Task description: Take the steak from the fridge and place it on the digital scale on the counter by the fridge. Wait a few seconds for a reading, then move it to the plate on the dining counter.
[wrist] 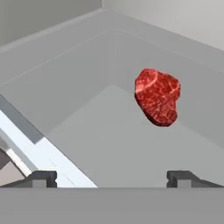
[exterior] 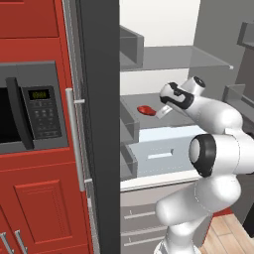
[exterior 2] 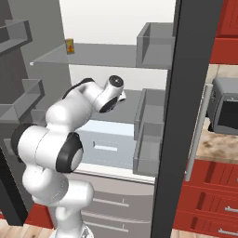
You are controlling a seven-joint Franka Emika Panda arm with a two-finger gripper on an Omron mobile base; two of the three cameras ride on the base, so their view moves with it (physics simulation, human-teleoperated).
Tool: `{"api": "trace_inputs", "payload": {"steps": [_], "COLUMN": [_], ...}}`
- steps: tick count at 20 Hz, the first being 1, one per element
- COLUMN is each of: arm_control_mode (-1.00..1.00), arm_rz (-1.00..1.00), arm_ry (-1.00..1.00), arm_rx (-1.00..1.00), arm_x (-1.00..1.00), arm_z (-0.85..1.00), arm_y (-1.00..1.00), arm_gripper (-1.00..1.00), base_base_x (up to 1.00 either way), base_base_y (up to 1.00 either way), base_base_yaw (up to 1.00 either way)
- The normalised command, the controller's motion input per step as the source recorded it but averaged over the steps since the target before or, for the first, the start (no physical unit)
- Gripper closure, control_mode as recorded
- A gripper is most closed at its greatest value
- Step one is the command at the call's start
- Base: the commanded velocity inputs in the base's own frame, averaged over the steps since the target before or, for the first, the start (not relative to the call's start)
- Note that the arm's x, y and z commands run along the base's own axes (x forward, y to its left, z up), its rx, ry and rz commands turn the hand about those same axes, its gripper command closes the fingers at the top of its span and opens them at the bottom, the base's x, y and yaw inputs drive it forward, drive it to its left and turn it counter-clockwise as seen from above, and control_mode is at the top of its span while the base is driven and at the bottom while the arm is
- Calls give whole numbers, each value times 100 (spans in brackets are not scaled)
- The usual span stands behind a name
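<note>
The steak, a small red marbled chunk, lies on a grey middle shelf inside the open fridge. My gripper reaches into the fridge just right of the steak, a short gap away. In the hand view the steak lies ahead and to the right, beyond the gripper, whose fingertips stand wide apart and open with nothing between them. The beige counter with red drawers sits right of the fridge. The digital scale, the plate and the dining counter are out of view.
The dark fridge door with its silver bar handle stands close to the arm. Grey door bins and a pale drawer lie below the shelf. A grey toaster oven sits on the counter. A microwave sits in the red cabinets.
</note>
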Motion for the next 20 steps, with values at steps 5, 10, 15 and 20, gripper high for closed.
{"api": "trace_inputs", "payload": {"steps": [5, 10, 15, 20], "arm_control_mode": [-100, -100, -100, -100], "arm_rz": [0, 0, -3, -7], "arm_ry": [0, 0, 6, 10], "arm_rx": [0, 0, -1, -8], "arm_x": [4, 0, 0, 2], "arm_z": [0, -8, -9, 0], "arm_y": [10, 11, 13, 17], "arm_gripper": [-100, -100, -100, -100], "base_base_x": [0, 0, 0, 0], "base_base_y": [0, 0, 0, 0], "base_base_yaw": [0, 0, 0, 0]}}
